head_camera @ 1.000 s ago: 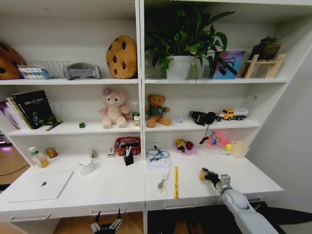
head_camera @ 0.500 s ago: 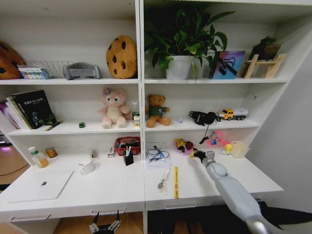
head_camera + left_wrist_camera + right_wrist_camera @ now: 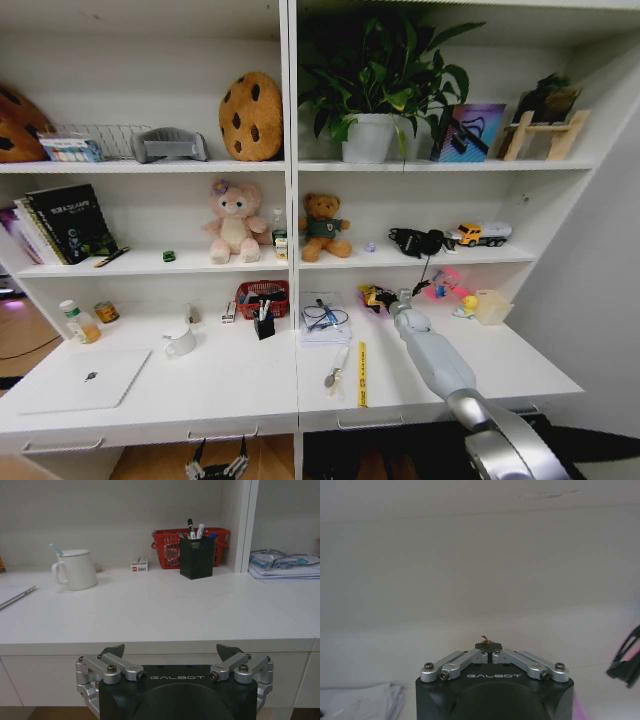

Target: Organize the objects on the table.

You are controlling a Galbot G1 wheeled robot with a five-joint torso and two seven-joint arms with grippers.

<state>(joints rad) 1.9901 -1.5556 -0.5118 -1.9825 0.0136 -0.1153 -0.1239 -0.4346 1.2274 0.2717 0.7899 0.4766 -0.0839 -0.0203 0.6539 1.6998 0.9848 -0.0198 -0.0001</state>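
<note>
Since the earlier frames the right arm has swung from the front right of the surface (image 3: 230, 385), where its tool held a small yellow item, up and back toward the rear wall, so the right tool (image 3: 392, 297) now sits just beside the pink tray of small toys (image 3: 372, 297). In the right wrist view the right tool (image 3: 489, 645) has its fingers drawn together, the tips meeting on a tiny dark scrap with a brownish speck; what that scrap is cannot be told. The left tool (image 3: 217, 466) hangs parked below the front edge of the surface, and in the left wrist view the left tool (image 3: 170, 655) has its fingers spread wide apart with nothing between them. On the surface, the silver laptop (image 3: 85, 380) lies closed at the far left front, the yellow ruler (image 3: 361, 373) lies lengthwise right of centre with a silvery tool-like item (image 3: 334, 367) just beside it on its left, and a white mug (image 3: 180, 342) stands left of centre. The black mesh pen cup (image 3: 196, 556) stands in front of a red basket (image 3: 167, 544), with a stack of papers (image 3: 325, 320) to its right. A green-capped jar (image 3: 78, 322) stands at the far left rear.
</note>
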